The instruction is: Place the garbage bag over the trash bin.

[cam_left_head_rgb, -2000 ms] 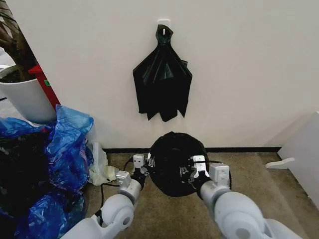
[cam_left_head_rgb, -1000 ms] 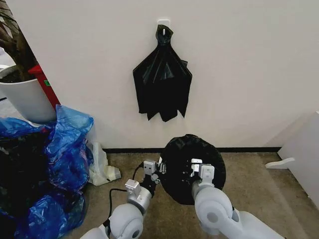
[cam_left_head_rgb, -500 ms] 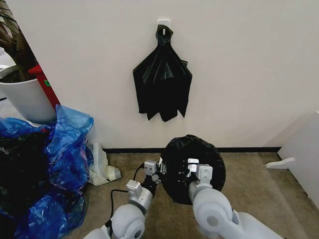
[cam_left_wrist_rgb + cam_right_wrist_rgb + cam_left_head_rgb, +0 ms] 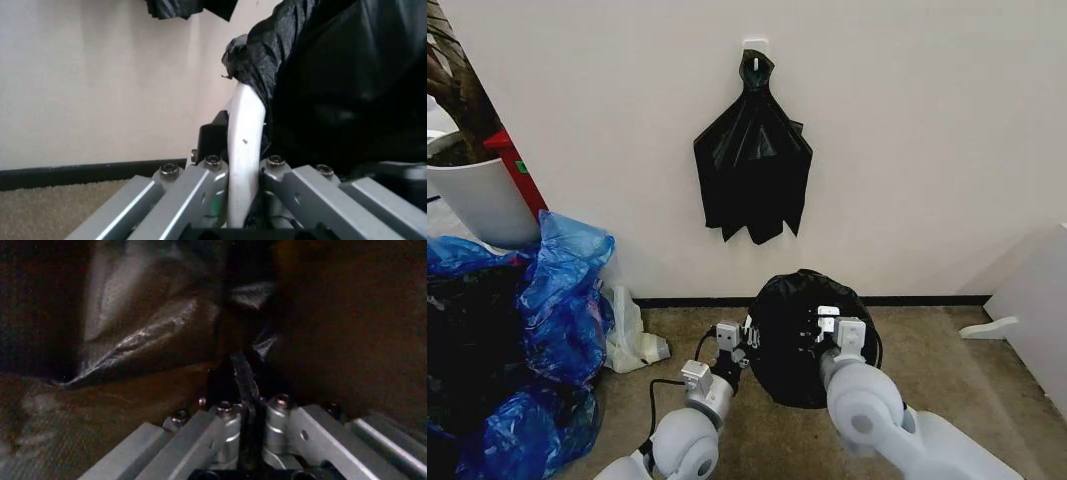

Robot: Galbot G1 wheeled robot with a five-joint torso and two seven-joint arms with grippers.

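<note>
Below the bunch of black bags (image 4: 753, 160), the trash bin (image 4: 244, 150) sits wrapped in the garbage bag (image 4: 799, 335); left pincer (image 4: 732, 345) pinches its rim, right pincer (image 4: 829, 325) pinches only the bag.

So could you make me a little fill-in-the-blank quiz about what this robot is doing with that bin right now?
1. The round cream-white plastic trash bin is covered by a thin glossy ____ garbage bag.
2. The left gripper is clamped on the bin's ____.
3. The right gripper sits at the bin's ____ side.
4. A bunch of black bags hangs on the ____.

Missing words: black; rim; right; wall
</note>
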